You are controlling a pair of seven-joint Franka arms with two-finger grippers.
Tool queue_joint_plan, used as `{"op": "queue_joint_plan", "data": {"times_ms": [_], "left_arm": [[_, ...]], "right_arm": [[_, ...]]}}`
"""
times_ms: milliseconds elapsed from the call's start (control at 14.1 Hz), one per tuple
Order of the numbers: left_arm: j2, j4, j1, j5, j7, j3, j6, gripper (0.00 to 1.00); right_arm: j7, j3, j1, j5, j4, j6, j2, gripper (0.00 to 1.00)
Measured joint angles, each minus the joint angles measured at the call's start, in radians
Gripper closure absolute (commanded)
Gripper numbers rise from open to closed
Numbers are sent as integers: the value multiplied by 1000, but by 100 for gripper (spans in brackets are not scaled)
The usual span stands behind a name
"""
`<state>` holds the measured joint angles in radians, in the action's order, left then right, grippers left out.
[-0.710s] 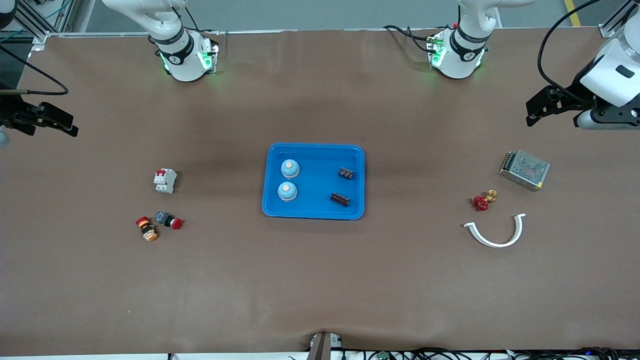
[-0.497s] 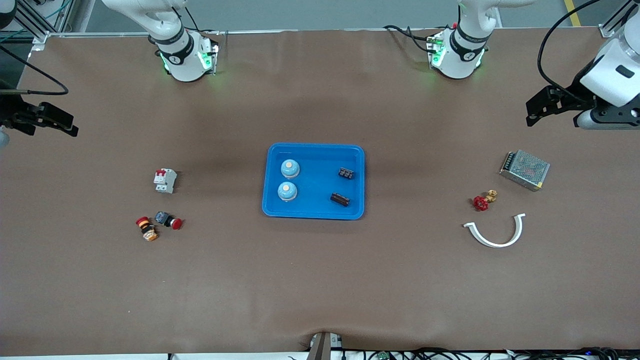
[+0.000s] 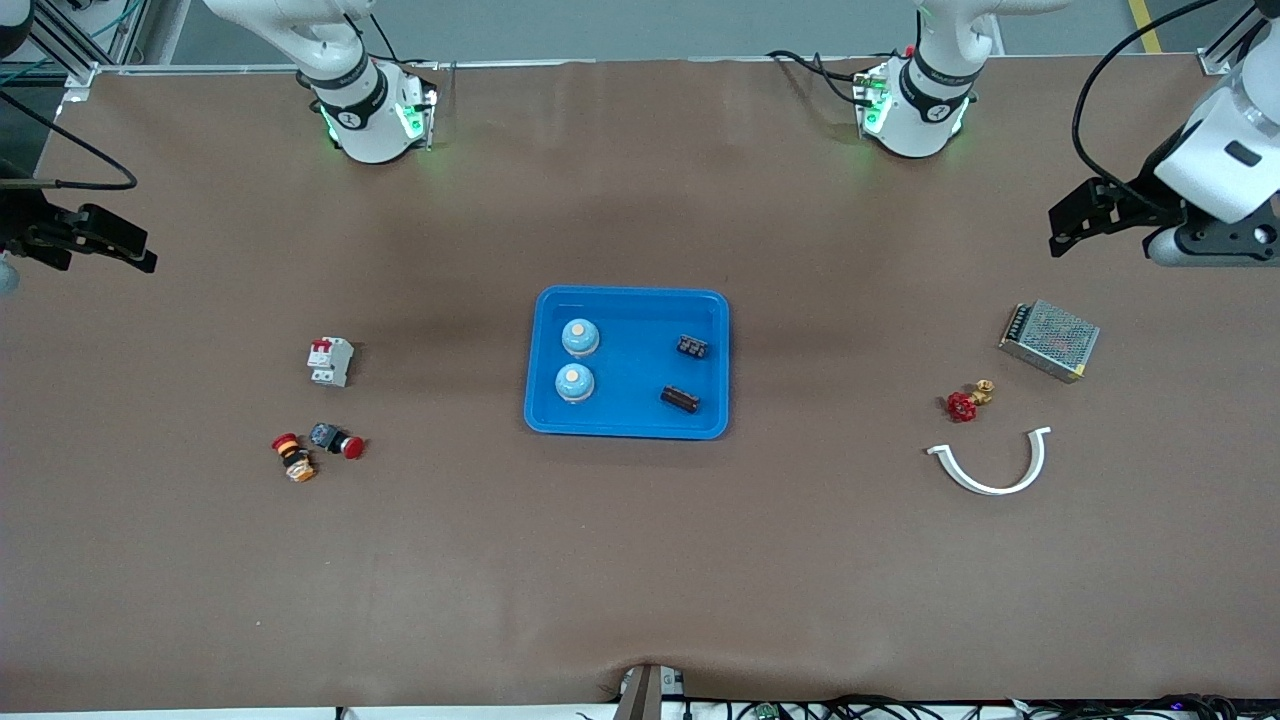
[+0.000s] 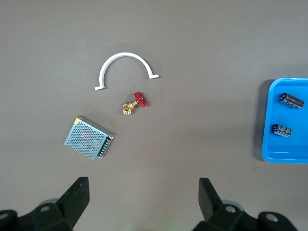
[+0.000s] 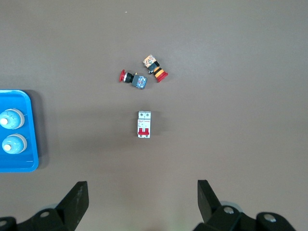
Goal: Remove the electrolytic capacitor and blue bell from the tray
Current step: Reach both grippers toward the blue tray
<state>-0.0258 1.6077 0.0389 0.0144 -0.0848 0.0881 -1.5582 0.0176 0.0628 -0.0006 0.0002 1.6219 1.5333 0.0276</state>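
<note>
Two bells and two capacitors lie in blue tray, mid brown table. Left claw and right claw, both open and empty, hover over the table ends, well apart from tray.

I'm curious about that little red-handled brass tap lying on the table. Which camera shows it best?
The left wrist view: the tap appears largest there, red handwheel and brass body distinct, between the white curved piece and the mesh box. The front view shows it smaller. The right wrist view misses it.
</note>
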Motion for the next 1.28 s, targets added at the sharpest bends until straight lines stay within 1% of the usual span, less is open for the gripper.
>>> {"op": "queue_joint_plan", "data": {"times_ms": [213, 355, 497, 639, 780, 922, 1135, 1277], "left_arm": [[40, 1, 6, 0, 0, 5, 0, 0], [62, 10, 13, 0, 0, 10, -4, 0], [75, 43, 21, 0, 0, 25, -37, 0], [80, 101, 25, 0, -11, 51, -102, 0], [85, 165, 27, 0, -78, 84, -171, 0], [96, 207, 29, 0, -155, 124, -220, 0], [130, 229, 32, 0, -300, 186, -268, 0], [156, 248, 34, 0, -407, 215, -315, 0]], "right_arm": [[-1, -2, 2, 9, 11, -3, -5, 0], [-43, -5, 28, 34, 36, 0, -10, 0], [-140, -9, 85, 63, 59, 27, -19, 0], [-247, -13, 161, 67, 72, 66, -39, 0], [-342, -16, 231, 68, 78, 108, -65, 0], [-415, -17, 289, 72, 81, 150, -94, 0], [-506, -17, 354, 93, 86, 228, -140, 0], [-591, -17, 402, 98, 91, 293, -179, 0]]}}
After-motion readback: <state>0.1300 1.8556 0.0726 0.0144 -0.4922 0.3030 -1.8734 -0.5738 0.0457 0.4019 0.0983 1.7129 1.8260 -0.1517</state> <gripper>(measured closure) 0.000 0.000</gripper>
